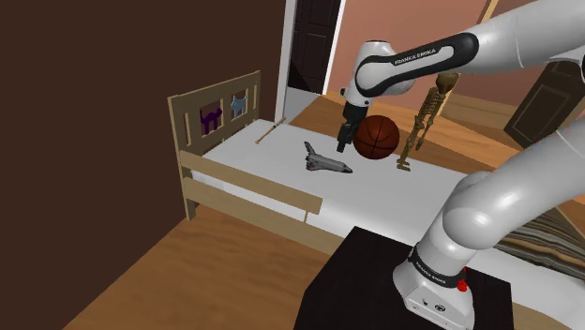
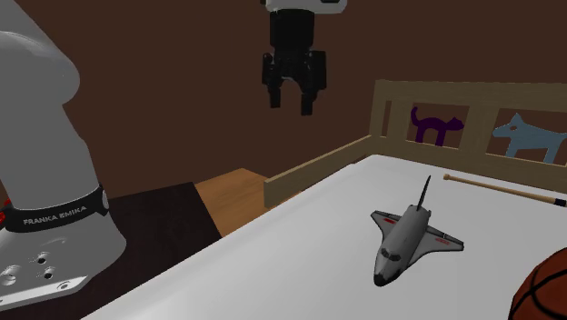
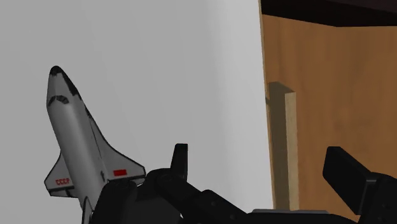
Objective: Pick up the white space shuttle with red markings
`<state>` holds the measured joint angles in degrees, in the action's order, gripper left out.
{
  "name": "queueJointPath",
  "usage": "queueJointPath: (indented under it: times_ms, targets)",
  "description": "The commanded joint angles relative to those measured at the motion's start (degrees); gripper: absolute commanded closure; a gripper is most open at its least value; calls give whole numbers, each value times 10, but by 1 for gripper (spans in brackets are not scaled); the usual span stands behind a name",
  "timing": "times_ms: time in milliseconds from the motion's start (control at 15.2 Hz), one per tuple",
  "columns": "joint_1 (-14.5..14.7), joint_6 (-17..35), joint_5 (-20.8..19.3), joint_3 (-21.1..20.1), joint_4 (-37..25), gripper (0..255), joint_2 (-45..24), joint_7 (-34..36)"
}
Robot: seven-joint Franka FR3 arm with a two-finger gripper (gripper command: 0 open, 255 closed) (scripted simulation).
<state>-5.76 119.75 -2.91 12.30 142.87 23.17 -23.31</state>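
Our black claw [image 2: 291,102] hangs open in the air above the edge of the bed [image 2: 300,245], with nothing between its fingers. We see the white-grey space shuttle [image 2: 406,238] with red marks lying flat on the white bed, below the claw and to its right in the second exterior view. A brown basketball [image 1: 377,137] sits near it.

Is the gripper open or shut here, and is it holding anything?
Open and empty. The gripper hangs in the air, its fingers apart with nothing between them; the shuttle lies on the bed, untouched.
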Motion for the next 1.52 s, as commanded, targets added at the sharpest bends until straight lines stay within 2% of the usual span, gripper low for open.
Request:
queueJointPath:
  times_ms: [0,330,726,1254,1452]
  targets:
    - [-1,36,1,16,-12,0,-45,-24]
    - [-7,105,20,52,-50,0,-146,-91]
    - [-21,166,77,78,-121,0,-278,-185]
    - [-77,201,164,64,-261,0,-455,-299]
    - [-85,214,175,57,-273,0,-480,-310]
